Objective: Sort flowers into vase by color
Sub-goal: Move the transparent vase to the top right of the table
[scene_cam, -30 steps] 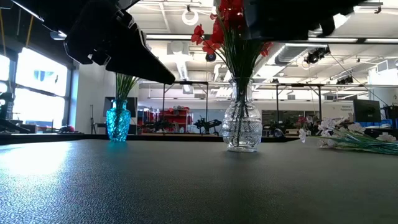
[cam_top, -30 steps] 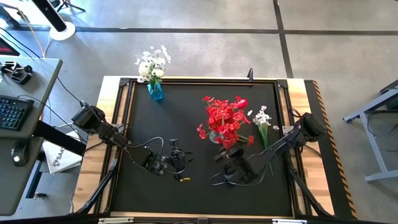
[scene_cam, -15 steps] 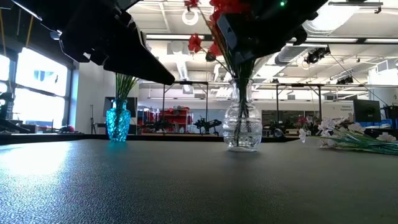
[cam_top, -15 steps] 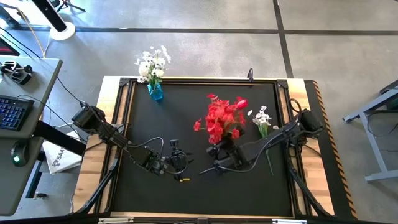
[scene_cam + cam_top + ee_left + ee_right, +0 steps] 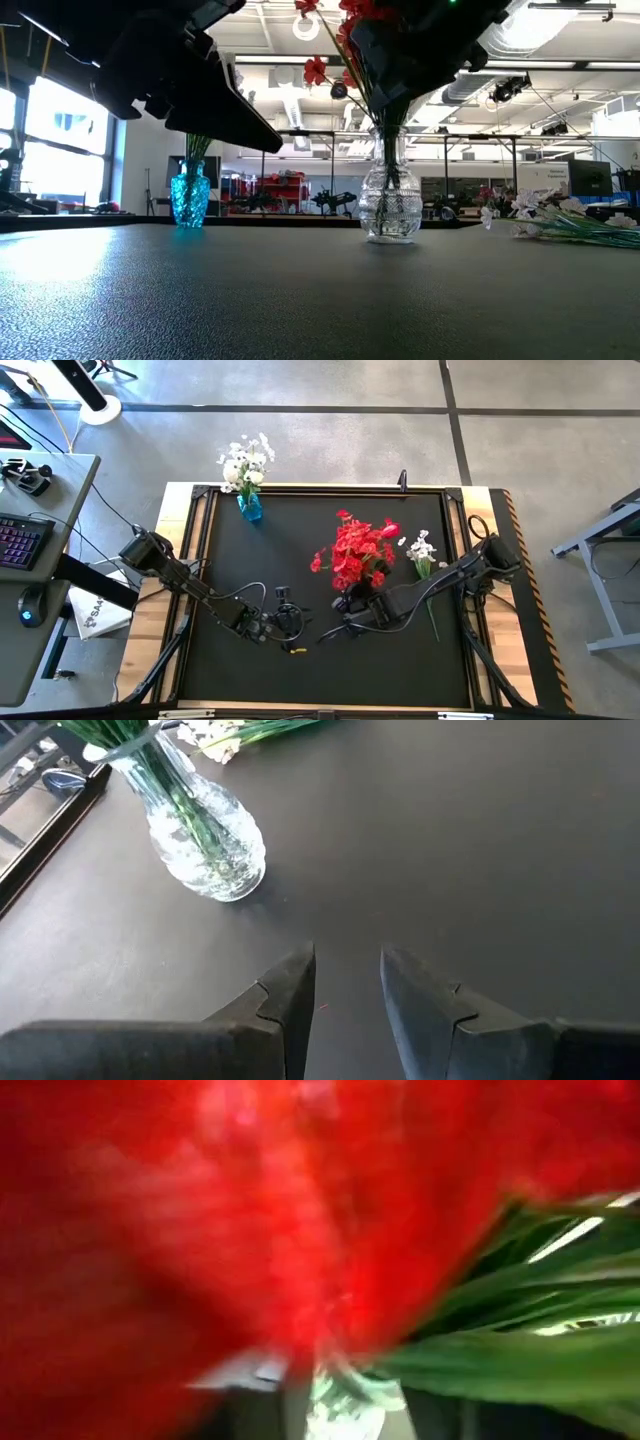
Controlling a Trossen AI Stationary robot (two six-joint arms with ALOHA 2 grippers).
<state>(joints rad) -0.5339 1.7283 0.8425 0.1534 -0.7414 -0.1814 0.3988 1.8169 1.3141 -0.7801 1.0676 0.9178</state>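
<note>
Black mat (image 5: 300, 530) covers the table inside a wooden frame; workshop floor all round, with a desk and keyboard (image 5: 20, 542) off the left side.

Red flowers (image 5: 358, 550) stand bunched in a clear glass vase (image 5: 389, 205) right of the mat's centre, green stems down inside the glass. From table height the blossoms (image 5: 362, 12) run up past the frame top. The same vase (image 5: 205, 845) shows in the left wrist view, stems visible through the glass.

White flowers (image 5: 246, 460) sit in a blue vase (image 5: 250, 507) at the far left corner of the mat; that vase (image 5: 189, 195) stands upright, well apart from the clear one.

More white flowers (image 5: 424, 555) lie flat on the mat just right of the red bunch, stems pointing toward the near edge; the low view shows them lying at the right (image 5: 570, 222).

Right gripper (image 5: 352, 605) is right at the red bunch, near side of it. Its wrist view is filled with red petals and green leaves. Cannot tell how wide its fingers are or whether it holds a stem.

Left gripper (image 5: 347, 982) hovers over bare mat near the middle, left of the clear vase, fingers (image 5: 293, 990) set narrowly apart with nothing between them.
</note>
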